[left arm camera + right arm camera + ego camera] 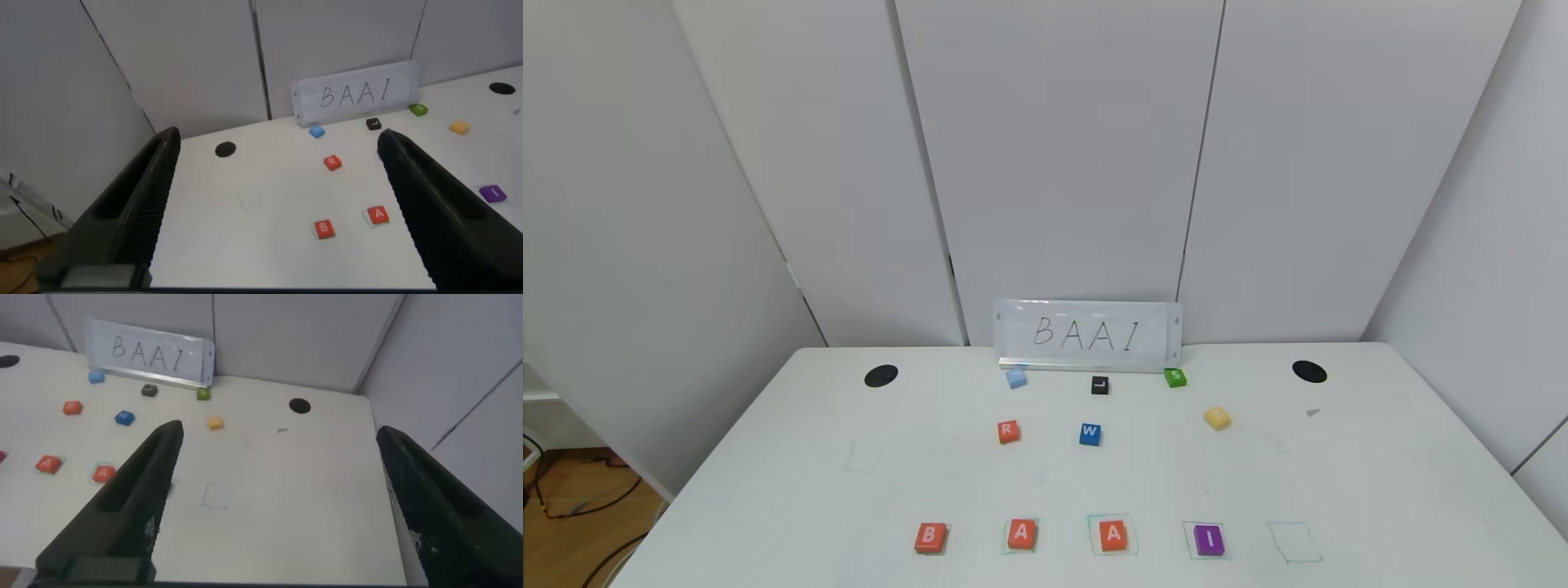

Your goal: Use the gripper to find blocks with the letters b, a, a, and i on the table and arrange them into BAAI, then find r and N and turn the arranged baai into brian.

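On the white table (1380,490), near the front edge, a row reads B (929,537), A (1022,534), A (1112,536) on orange-red blocks, then a purple I (1209,540). The orange-red R block (1008,431) lies farther back, left of centre. No block with a readable N shows. Neither gripper appears in the head view. The left gripper (278,140) is open and empty, high above the table's left side, with B (324,229), A (377,215) and R (332,162) below it. The right gripper (278,433) is open and empty above the right side.
A BAAI sign (1088,335) stands at the back. Near it lie a light blue block (1015,377), black L (1100,385), green S (1174,377), blue W (1090,434) and a yellow block (1217,417). An empty green-outlined square (1294,541) sits right of I, another (864,455) at left.
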Tool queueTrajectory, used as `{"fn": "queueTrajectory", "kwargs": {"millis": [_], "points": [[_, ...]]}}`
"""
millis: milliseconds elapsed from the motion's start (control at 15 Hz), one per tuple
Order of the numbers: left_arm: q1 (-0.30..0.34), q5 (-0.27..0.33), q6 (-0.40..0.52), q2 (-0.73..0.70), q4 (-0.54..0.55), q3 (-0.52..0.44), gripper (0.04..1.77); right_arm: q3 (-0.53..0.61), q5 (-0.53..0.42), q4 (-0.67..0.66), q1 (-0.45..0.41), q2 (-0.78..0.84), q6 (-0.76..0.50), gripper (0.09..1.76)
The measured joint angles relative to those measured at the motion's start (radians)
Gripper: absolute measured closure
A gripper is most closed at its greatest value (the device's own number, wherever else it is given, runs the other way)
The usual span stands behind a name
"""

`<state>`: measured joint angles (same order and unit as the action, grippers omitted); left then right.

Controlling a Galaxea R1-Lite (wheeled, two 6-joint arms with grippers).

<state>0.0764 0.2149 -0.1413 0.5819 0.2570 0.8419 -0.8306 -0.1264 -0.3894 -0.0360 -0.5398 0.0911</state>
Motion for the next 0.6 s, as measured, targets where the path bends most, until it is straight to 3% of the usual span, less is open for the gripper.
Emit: {"fn": "queueTrajectory", "kwargs": {"millis": [200,333,600], "points": [[-0.026,0.008,-0.011,-0.164,0.138,0.092,0.09,-0.059,-0.007,-0.093,0.051,0.201,0.076,0.15],[-0.083,0.009,-0.047,-0.247,0.198,0.132,0.09,-0.084,-0.007,-0.103,0.051,0.300,0.099,0.15],[-0.087,-0.011,-0.077,-0.414,0.224,0.089,0.09,-0.039,0.027,-0.058,0.043,0.459,0.103,0.15]]}}
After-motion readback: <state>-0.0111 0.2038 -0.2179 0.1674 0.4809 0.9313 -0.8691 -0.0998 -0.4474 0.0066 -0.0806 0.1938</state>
